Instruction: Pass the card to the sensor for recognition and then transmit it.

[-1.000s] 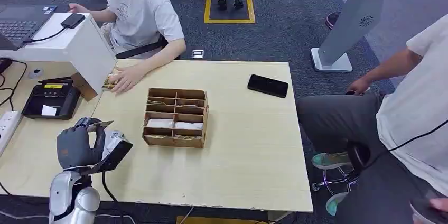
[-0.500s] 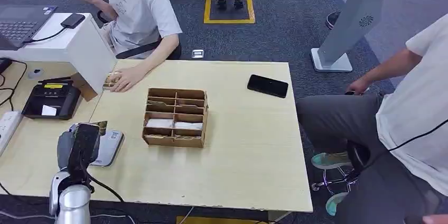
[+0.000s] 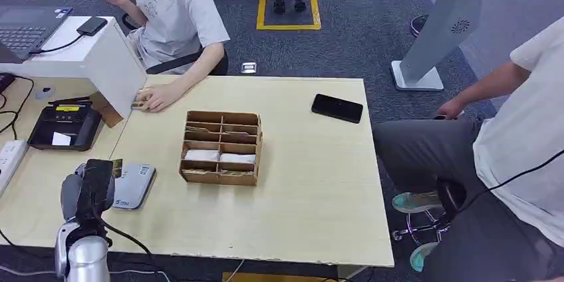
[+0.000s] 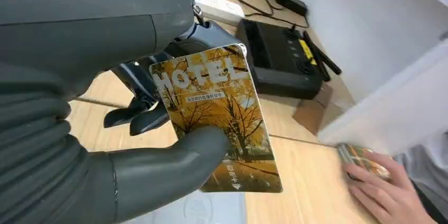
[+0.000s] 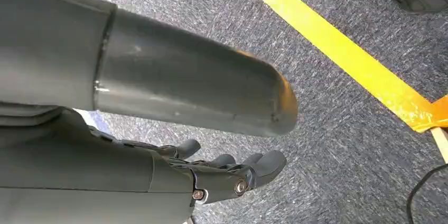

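Note:
My left hand [image 3: 86, 189] hovers over the near left part of the table, just left of the grey-white card sensor [image 3: 134, 185]. It pinches a hotel card with a picture of yellow autumn trees [image 4: 219, 113] between the thumb [image 4: 174, 163] and the darker fingers behind it. In the head view only a corner of the card [image 3: 117, 164] sticks out past the hand, close to the sensor's left edge. My right hand [image 5: 224, 174] hangs over the grey carpet with loosely spread fingers and nothing in it.
A wooden compartment box [image 3: 221, 147] stands mid-table and a black phone [image 3: 337, 108] lies at the far right. A black terminal [image 3: 64, 127], a power strip [image 3: 10, 155] and a white box [image 3: 100, 59] crowd the left. One person's hand [image 3: 154, 98] rests on cards; another person sits on the right [image 3: 512, 136].
My left hand has turned and drawn back to the left with the card, uncovering the sensor. The person across the table has lifted a phone.

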### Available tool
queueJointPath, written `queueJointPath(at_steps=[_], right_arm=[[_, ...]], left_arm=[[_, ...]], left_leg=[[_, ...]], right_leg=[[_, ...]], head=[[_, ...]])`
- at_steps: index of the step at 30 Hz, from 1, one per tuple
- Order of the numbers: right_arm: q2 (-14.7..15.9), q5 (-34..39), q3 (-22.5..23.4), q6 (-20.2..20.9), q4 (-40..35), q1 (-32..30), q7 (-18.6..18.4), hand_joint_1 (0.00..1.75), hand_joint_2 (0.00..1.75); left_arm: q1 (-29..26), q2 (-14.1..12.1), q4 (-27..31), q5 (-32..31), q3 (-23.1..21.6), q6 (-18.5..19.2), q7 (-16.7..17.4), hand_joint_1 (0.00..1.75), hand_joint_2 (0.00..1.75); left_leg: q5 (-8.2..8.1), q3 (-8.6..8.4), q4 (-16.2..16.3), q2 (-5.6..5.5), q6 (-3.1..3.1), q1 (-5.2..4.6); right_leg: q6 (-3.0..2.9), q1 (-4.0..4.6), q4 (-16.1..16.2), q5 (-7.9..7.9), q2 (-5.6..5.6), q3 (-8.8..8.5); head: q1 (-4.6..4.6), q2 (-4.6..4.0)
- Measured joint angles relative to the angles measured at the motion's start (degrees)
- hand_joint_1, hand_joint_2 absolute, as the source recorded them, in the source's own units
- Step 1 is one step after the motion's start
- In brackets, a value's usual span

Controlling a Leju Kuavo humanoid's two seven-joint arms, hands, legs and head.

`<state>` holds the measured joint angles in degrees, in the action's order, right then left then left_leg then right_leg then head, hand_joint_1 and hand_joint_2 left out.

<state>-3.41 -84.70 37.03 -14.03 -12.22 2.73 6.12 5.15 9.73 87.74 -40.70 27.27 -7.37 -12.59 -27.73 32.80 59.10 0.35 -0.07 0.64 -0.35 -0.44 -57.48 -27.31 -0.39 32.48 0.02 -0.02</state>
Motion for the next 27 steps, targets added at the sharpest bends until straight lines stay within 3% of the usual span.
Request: queueJointPath(at_steps=[8, 27], right_arm=[[-0.26, -0.85, 0.55, -0.04, -0.02, 0.29, -0.28, 0.00, 0.00], [-0.66, -1.81, 1.33, 0.18, -0.22, 0.65, -0.22, 0.00, 0.00]], left_arm=[[0.44, 0.20, -2.60, -1.64, 4.29, -0.41, -0.42, 1.75, 1.75], [0.99, 2.56, -5.23, -1.73, 5.67, 0.02, -0.98, 1.75, 1.75]], left_leg=[[0.00, -0.01, 0.00, 0.00, 0.00, 0.01], [0.01, -0.01, 0.01, -0.01, 0.01, 0.00]], right_leg=[[0.00, 0.01, 0.00, 0.00, 0.00, 0.00], [0.00, 0.01, 0.00, 0.00, -0.01, -0.02]], head=[[0.00, 0.00], [0.00, 0.00]])
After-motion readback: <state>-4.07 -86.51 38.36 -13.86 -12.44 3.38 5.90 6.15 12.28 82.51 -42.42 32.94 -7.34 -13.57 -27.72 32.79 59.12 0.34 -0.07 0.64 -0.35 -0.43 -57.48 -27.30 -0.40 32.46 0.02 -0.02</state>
